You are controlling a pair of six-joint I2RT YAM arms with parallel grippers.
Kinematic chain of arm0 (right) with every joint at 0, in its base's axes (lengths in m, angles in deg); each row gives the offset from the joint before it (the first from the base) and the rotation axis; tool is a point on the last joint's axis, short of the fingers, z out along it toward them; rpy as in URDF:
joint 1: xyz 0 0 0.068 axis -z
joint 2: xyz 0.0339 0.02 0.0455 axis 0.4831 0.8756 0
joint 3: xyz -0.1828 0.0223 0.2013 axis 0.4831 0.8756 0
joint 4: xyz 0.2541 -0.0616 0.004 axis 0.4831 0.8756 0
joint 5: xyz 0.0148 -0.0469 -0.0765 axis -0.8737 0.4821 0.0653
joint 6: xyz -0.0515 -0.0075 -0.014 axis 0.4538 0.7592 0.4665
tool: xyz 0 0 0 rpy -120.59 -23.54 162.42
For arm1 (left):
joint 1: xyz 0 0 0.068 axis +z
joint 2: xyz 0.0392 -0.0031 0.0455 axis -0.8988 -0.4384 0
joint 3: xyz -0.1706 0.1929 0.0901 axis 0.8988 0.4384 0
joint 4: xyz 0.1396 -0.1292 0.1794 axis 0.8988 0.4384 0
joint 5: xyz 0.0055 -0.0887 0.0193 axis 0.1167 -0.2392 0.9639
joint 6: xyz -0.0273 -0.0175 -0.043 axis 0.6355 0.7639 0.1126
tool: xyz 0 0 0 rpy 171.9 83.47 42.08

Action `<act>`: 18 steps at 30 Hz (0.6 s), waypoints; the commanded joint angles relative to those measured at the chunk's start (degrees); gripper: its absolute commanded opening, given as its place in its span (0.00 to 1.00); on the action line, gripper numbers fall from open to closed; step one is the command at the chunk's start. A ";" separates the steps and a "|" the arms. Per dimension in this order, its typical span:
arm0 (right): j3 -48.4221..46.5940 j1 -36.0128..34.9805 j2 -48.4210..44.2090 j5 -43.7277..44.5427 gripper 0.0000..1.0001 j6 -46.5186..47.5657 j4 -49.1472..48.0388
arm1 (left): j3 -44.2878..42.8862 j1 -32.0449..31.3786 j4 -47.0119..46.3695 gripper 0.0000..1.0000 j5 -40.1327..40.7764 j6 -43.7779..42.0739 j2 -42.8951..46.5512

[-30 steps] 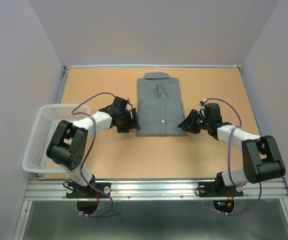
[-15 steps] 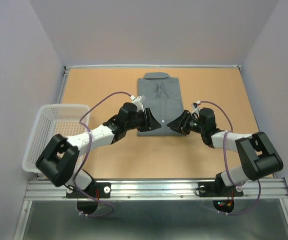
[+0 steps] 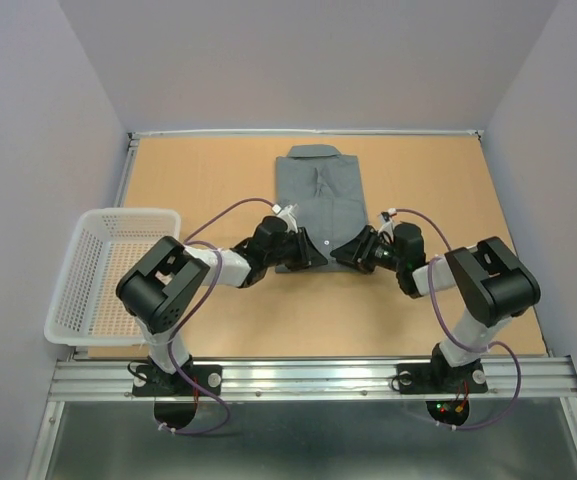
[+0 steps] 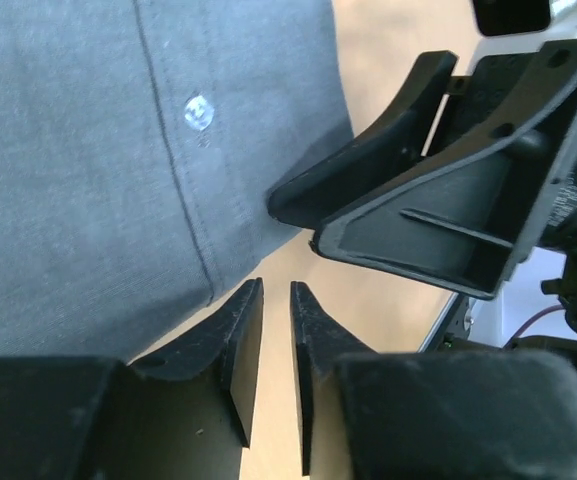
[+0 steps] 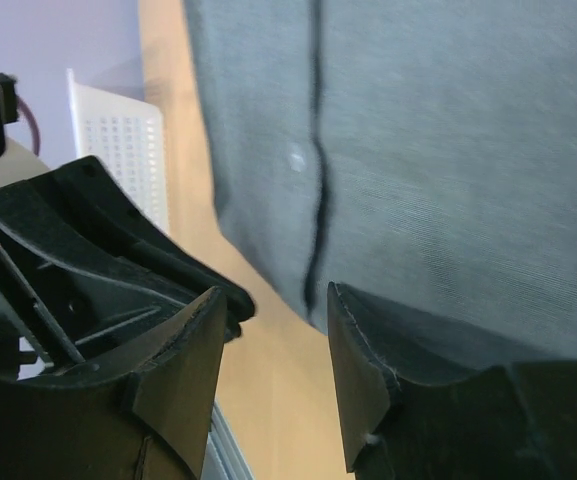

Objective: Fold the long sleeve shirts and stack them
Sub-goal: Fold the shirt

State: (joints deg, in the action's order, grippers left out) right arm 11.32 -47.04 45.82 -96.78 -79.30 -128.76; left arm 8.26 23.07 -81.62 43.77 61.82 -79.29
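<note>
Top external: plain mid-grey folded button-up shirt (image 3: 317, 209) flat on bench | left hand (image 4: 267, 345) nearly closed, empty | right hand (image 5: 273, 350) parted, empty | both flanking near hem, poised for next fold.

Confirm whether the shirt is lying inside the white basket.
No: in the top view the grey shirt lies folded on the table, apart from the white basket at the left edge.

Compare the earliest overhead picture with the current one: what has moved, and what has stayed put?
Both grippers have swung inward from the sides of the grey shirt to its near edge: left gripper, right gripper, now almost meeting there. Neither visibly holds cloth. The shirt and the white basket stayed put.
</note>
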 commanded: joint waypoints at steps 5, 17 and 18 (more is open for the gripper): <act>5.30 -0.48 7.94 -0.33 0.48 1.84 -9.36 | 10.90 3.66 -12.04 0.19 -2.27 6.93 -2.36; 9.70 7.08 0.74 -4.28 0.48 3.60 -8.92 | 19.18 9.64 -12.59 0.14 -2.98 7.73 4.47; 9.09 6.99 0.13 -4.89 0.48 3.25 -8.40 | 19.01 9.12 -12.59 0.14 -3.68 7.90 5.89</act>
State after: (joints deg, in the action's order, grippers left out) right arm 20.19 -41.07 48.73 -99.75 -77.94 -138.42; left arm 26.06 31.88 -94.87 40.12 69.73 -78.37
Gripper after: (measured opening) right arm 0.477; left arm 0.147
